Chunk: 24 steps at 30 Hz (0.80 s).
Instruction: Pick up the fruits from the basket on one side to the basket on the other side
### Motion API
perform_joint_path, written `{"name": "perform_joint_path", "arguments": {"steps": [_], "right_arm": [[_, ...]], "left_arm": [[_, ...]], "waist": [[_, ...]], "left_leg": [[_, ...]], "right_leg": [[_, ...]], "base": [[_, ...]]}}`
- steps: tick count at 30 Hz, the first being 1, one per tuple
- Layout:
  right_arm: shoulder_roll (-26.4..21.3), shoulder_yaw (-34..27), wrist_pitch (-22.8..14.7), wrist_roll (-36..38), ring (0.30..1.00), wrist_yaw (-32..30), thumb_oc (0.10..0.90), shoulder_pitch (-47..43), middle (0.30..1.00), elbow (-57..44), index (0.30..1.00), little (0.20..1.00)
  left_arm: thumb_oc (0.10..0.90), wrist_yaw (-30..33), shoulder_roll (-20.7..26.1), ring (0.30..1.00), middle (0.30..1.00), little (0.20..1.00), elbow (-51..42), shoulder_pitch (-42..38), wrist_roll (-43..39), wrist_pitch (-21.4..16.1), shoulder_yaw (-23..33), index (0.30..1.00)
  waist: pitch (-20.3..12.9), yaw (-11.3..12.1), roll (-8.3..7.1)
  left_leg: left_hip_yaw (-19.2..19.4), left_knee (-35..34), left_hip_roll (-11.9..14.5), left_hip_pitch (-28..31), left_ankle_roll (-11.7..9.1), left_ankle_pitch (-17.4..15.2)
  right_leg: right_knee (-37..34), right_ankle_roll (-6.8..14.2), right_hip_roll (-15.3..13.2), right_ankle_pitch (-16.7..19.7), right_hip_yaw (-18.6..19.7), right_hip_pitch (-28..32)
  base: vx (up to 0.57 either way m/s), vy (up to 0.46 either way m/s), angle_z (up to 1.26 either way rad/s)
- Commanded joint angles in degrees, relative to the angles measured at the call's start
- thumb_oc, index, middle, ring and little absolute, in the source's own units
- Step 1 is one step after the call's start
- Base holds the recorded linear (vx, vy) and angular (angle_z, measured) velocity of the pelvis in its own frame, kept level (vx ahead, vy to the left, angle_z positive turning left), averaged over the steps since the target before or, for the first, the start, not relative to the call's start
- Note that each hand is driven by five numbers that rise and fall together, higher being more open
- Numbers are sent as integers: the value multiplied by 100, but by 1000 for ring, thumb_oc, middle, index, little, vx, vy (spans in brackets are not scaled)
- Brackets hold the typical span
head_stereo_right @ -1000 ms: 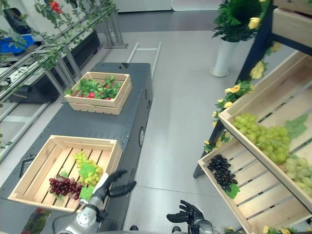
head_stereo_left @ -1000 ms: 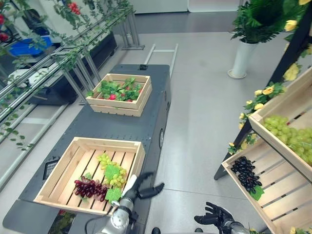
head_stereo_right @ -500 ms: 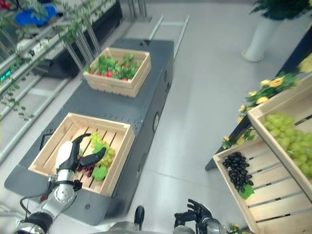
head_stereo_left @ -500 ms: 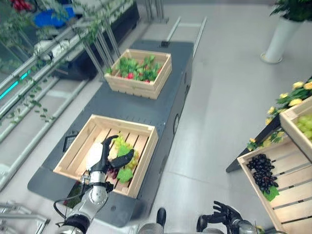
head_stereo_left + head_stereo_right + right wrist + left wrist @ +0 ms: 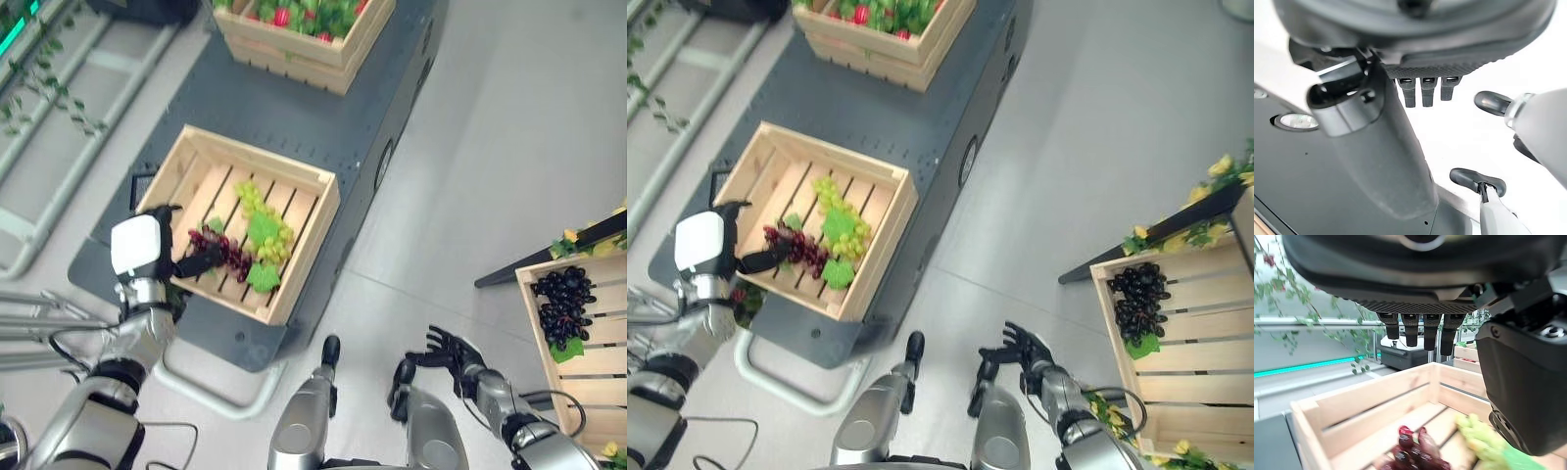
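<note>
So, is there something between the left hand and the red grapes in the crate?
Nothing visible. The left hand is open above the crate's near-left edge, its thumb reaching toward the red grapes, with only open space between.

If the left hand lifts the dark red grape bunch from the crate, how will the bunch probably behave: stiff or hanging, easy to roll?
The dark red grape bunch is many small berries in a loose cluster, so it will probably sag and dangle rather than stay stiff. Its lumpy shape makes rolling unlikely. It lies against the green bunch in the wooden crate, so leaves may snag as the left hand lifts.
</note>
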Motion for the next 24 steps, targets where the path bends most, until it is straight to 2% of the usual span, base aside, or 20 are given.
{"name": "perform_joint_path", "arguments": {"steps": [1,6,12,19,24], "right_arm": [[-179,-13,-181,219,900,183,800,331,900,-229,900,900],[-314,89,-77,82,900,244,800,67,900,-262,900,900],[-462,169,-30,114,900,231,800,-124,900,-333,900,900],[-548,212,-59,43,900,397,800,-185,900,-379,900,900],[-541,335,-94,77,900,569,800,-256,900,-505,900,900]], "left_arm": [[800,557,626,900,900,900,-76,-261,437,443,237,900],[800,755,1026,900,900,900,-158,-542,1206,1168,-164,900],[800,384,1461,900,900,900,-390,-1084,1411,1572,-557,900],[800,-168,1828,900,900,900,-459,-1581,1468,1917,-886,900],[800,-825,2113,900,900,900,-632,-2082,2374,2390,-1383,900]], "waist": [[-64,-107,-22],[86,-106,-34],[86,-73,-101],[86,-47,-216],[86,1,-336]], "left_leg": [[286,1487,-173,-632,186,-893],[469,2237,-160,-1282,291,-1154],[533,3109,-88,-2127,373,-1473],[496,3485,-43,-2637,403,-1601],[469,3523,-39,-2826,400,-1613]], "right_leg": [[392,-519,229,-141,97,69],[1273,-602,100,-416,149,-570],[2077,-618,42,-603,201,-1445],[2500,-591,60,-670,221,-2000],[2632,-526,34,-650,177,-2249]], "base": [[-57,102,0],[-32,112,2],[-22,73,2],[1,41,-2],[18,7,8]]}}
